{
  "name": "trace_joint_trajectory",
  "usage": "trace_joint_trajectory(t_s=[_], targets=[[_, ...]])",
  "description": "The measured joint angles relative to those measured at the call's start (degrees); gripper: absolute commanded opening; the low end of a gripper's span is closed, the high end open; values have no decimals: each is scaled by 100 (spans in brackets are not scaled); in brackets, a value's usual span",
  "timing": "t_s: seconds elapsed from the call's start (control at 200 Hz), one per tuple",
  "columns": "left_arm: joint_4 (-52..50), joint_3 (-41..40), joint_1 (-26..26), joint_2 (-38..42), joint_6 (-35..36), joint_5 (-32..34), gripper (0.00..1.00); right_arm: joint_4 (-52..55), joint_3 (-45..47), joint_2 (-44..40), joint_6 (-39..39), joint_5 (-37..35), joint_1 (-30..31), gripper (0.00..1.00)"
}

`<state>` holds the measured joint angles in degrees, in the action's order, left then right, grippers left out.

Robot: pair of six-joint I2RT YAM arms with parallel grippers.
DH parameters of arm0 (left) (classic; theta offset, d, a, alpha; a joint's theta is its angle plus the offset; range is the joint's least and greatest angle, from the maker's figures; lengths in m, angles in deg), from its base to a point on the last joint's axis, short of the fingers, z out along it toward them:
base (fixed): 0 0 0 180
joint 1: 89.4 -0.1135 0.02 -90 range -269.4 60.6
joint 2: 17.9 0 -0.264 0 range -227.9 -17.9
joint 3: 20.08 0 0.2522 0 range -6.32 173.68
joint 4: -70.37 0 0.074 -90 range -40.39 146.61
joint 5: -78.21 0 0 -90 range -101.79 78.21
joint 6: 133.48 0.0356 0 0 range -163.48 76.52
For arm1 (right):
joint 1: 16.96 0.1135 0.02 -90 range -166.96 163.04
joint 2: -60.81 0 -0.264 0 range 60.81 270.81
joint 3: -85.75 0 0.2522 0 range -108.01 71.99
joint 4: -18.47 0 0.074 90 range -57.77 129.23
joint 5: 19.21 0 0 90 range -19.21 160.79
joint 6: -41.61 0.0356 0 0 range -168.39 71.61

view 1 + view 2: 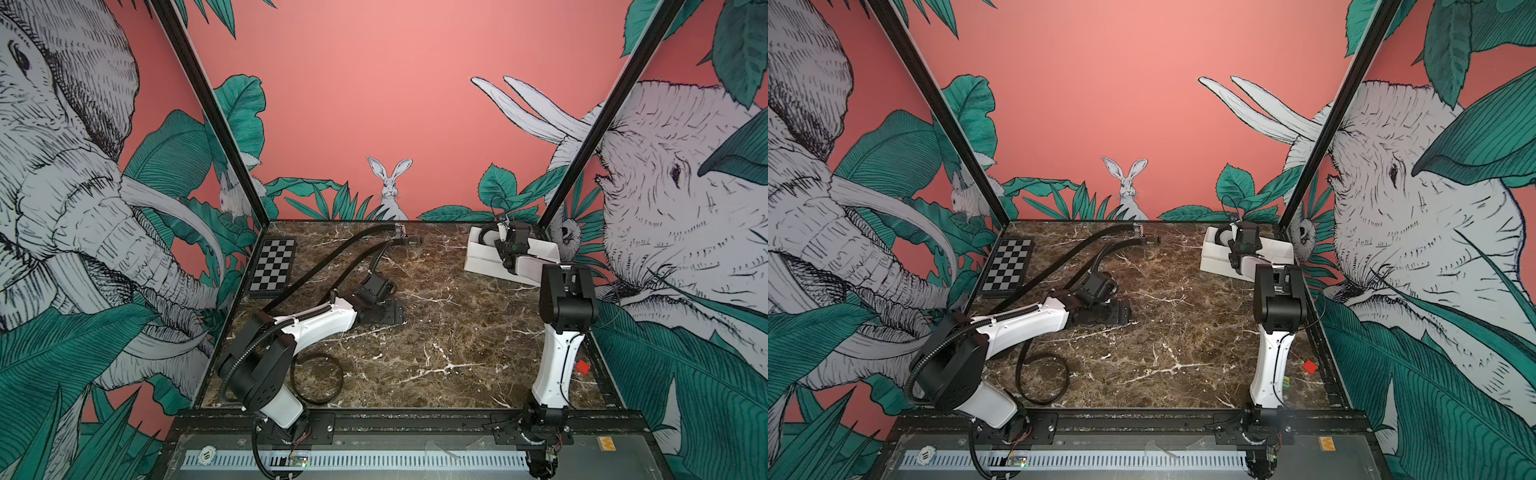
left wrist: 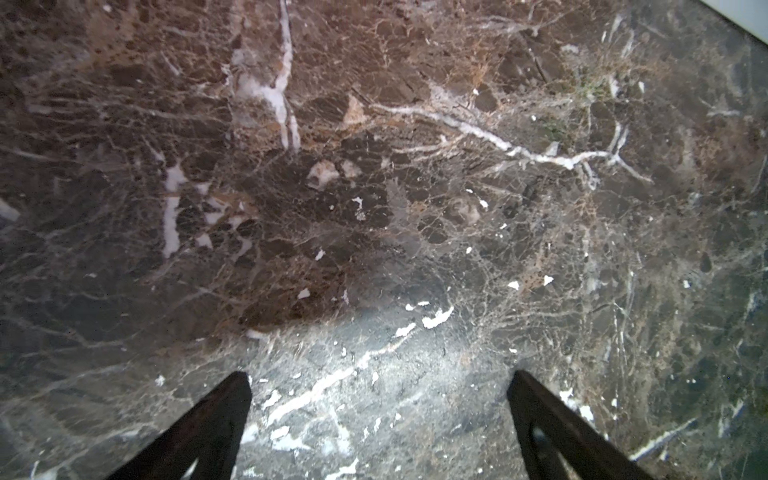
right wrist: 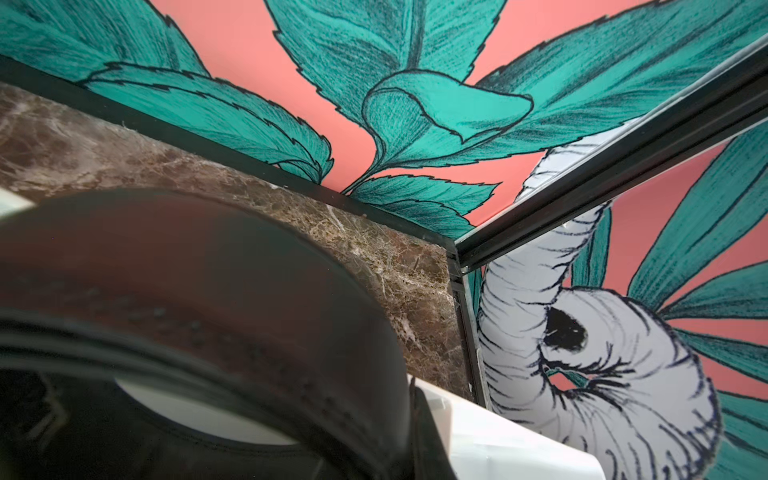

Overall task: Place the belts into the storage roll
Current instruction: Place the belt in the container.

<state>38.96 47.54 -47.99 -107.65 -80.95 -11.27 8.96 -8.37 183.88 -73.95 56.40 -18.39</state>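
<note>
The white storage roll (image 1: pixel 478 259) stands at the back right corner of the marble table. My right gripper (image 1: pixel 500 237) reaches down into it, shut on a curled black belt (image 3: pixel 232 291) that fills the right wrist view; one finger (image 3: pixel 426 444) shows beside the strap. A long belt (image 1: pixel 332 259) with a buckle end runs from the back centre towards the left arm, and a second buckle end (image 1: pixel 413 240) lies next to it. Another belt loop (image 1: pixel 318 378) lies at the front left, partly under the arm. My left gripper (image 2: pixel 380 378) hangs open over bare marble, holding nothing.
A black-and-grey checkered board (image 1: pixel 272 266) lies at the back left. A small red block (image 1: pixel 582 367) sits near the right edge. Black frame posts (image 1: pixel 582 166) and patterned walls close in the table on three sides. A ribbed cable hose (image 1: pixel 241 357) curls round the left arm.
</note>
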Motion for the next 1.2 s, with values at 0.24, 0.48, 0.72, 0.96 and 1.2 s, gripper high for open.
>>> trace_joint_trajectory(t_s=[0.24, 0.48, 0.72, 0.96, 1.2], targets=[[-4, -17, 0, 48, 0, 20, 99, 160, -74, 0, -28, -24, 0, 27], [-4, -37, 0, 142, 0, 55, 99, 706, -304, -81, 133, -131, -2, 47], [-2, -39, 0, 173, 0, 59, 99, 1377, -304, -396, 313, -107, -2, 85], [-26, -39, 0, 267, 13, 81, 99, 2223, -299, -896, 597, -155, 4, 99], [-262, -39, -24, 634, 70, 205, 99, 3399, -299, -1812, 1191, -269, 164, 98]])
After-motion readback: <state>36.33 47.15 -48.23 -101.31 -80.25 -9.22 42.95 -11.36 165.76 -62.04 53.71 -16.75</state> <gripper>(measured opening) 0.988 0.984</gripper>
